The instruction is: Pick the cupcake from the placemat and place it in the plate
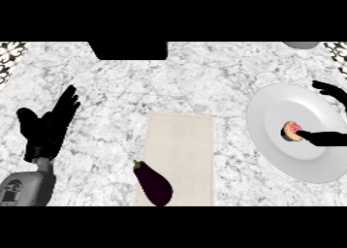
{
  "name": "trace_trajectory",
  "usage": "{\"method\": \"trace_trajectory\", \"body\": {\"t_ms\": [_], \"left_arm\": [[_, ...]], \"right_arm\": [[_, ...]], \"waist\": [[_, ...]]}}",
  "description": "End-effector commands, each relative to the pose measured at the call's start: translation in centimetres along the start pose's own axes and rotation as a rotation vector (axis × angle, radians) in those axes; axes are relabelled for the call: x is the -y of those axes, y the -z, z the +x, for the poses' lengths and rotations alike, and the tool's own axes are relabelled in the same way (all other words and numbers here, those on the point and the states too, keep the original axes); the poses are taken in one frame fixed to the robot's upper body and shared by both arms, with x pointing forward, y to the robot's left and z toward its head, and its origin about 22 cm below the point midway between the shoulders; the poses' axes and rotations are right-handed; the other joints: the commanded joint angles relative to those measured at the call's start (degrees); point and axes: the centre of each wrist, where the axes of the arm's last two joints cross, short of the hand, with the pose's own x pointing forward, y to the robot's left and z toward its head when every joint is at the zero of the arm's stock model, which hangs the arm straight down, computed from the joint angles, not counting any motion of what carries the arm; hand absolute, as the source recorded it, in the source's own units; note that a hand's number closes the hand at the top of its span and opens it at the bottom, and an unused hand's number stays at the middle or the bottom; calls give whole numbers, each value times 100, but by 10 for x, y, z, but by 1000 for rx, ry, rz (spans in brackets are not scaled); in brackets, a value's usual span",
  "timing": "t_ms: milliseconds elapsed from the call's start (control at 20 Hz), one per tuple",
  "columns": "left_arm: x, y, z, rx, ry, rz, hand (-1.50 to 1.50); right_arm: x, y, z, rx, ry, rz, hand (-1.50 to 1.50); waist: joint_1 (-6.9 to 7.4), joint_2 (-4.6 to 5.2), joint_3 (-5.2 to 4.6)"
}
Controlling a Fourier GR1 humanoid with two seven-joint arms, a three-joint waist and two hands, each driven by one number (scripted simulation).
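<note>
I am holding my left hand (49,123) open, well to the left of the plate (276,104), fingers straight and pointing up and away, grey forearm below it. I am reaching my right hand (332,138) over the plate's right side, thumb and fingers spread apart above it.

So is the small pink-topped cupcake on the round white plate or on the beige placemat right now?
On the plate: the small pink-topped cupcake sits on the round white plate, right hand beside it. The beige placemat holds only part of the dark purple eggplant.

Counter (205,82) veined marble; placemat (180,145) matt cloth; eggplant (153,184) glossy.
</note>
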Motion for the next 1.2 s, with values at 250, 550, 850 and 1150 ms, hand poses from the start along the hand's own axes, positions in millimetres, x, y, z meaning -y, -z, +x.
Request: {"method": "trace_trajectory", "body": {"t_ms": [250, 550, 850, 1150], "left_arm": [[11, -6, -23, -4, 3, 13, 0], [-6, -15, -18, -15, 11, 10, 0], [-10, 3, -5, -10, -7, -1, 0], [-11, 5, -14, 9, -16, -1, 0]], "right_arm": [[25, 3, 44, 137, 394, -57, -150], [52, -22, 9, 0, 616, 70, -150], [70, -34, -35, -4, 650, 43, -150], [81, -37, -48, 23, 622, 29, -150]], "waist": [[-150, -33, -17], [-54, -22, -8], [0, 11, -4], [5, 13, -4]]}}
